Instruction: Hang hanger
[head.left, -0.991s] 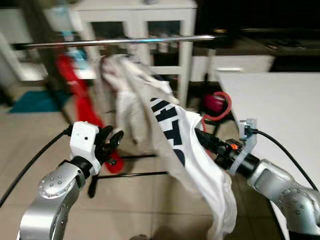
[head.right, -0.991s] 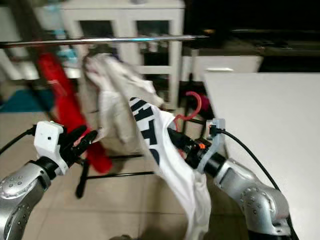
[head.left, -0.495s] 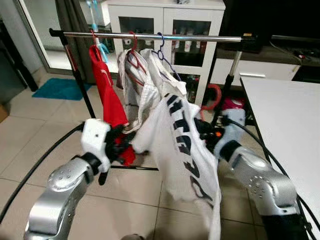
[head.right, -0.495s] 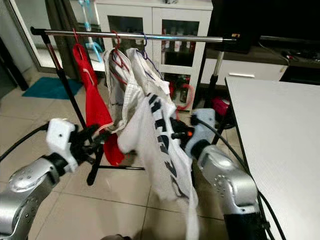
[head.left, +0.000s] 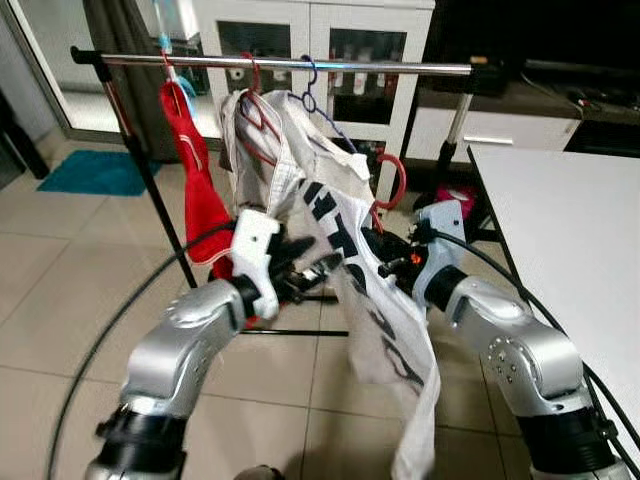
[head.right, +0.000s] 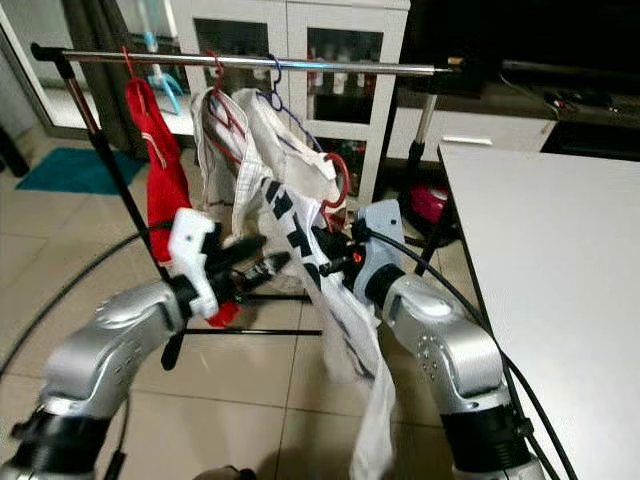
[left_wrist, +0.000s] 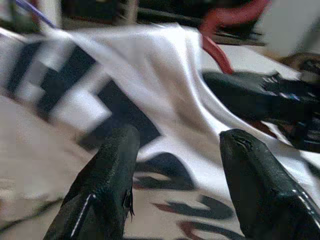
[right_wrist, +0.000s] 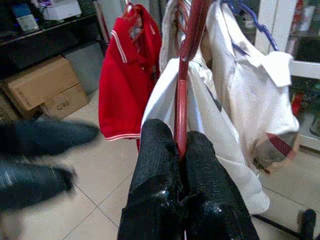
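Up close, right gripper (right_wrist: 179, 145) pinching red hanger (right_wrist: 187, 65).

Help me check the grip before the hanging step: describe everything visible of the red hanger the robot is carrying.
The red hanger looks like thin glossy plastic. Its open hook rises below the clothes rail, not on it. The right gripper pinches its stem, fingers closed. A white shirt with black lettering drapes over it, hiding its shoulders.
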